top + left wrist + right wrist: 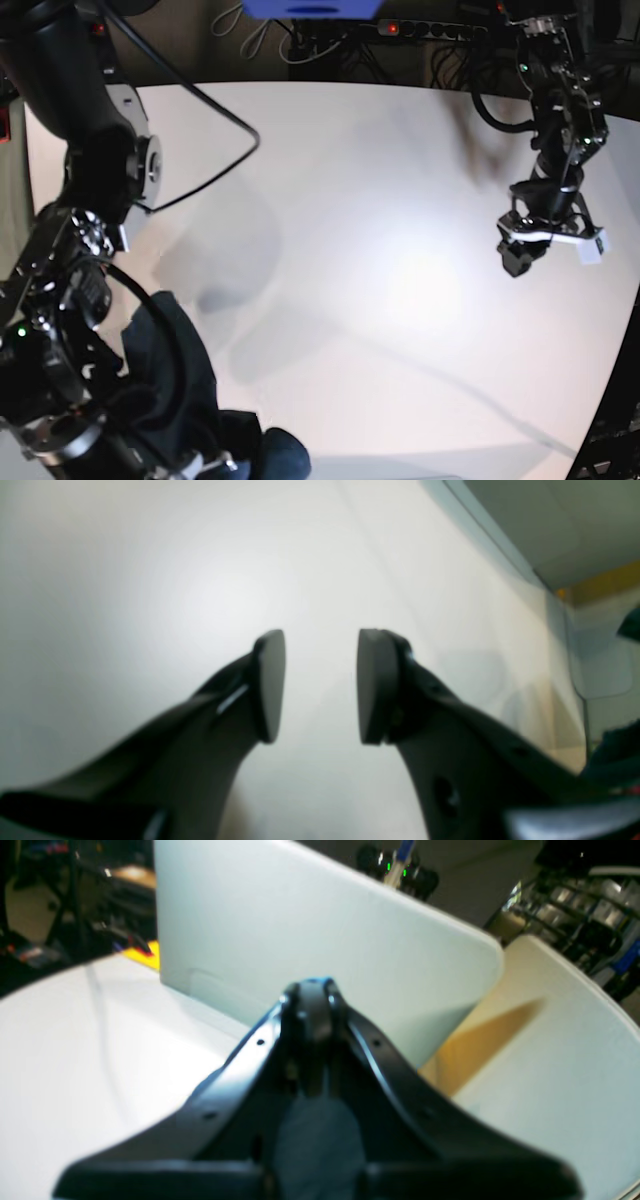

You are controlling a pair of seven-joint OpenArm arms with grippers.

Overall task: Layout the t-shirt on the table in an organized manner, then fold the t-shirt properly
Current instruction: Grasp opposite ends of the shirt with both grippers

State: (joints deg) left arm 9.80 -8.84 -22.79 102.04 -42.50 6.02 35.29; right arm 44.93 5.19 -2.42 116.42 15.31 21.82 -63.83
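The dark navy t-shirt (180,390) hangs bunched at the near left of the white table (380,250), draped against my right arm. In the right wrist view my right gripper (312,990) is shut, and dark cloth of the t-shirt (316,1140) shows between the bases of its fingers. In the base view its fingertips are hidden behind the arm and the cloth. My left gripper (520,258) hovers over the far right of the table, away from the shirt. In the left wrist view the left gripper (320,685) stands open above bare table (150,580), with nothing between its pads.
A black cable (200,100) loops over the table's far left corner. A power strip (430,28) and more cables lie beyond the back edge. A pale upright panel (300,925) stands ahead of the right gripper. The table's curved edge (615,400) runs down the right.
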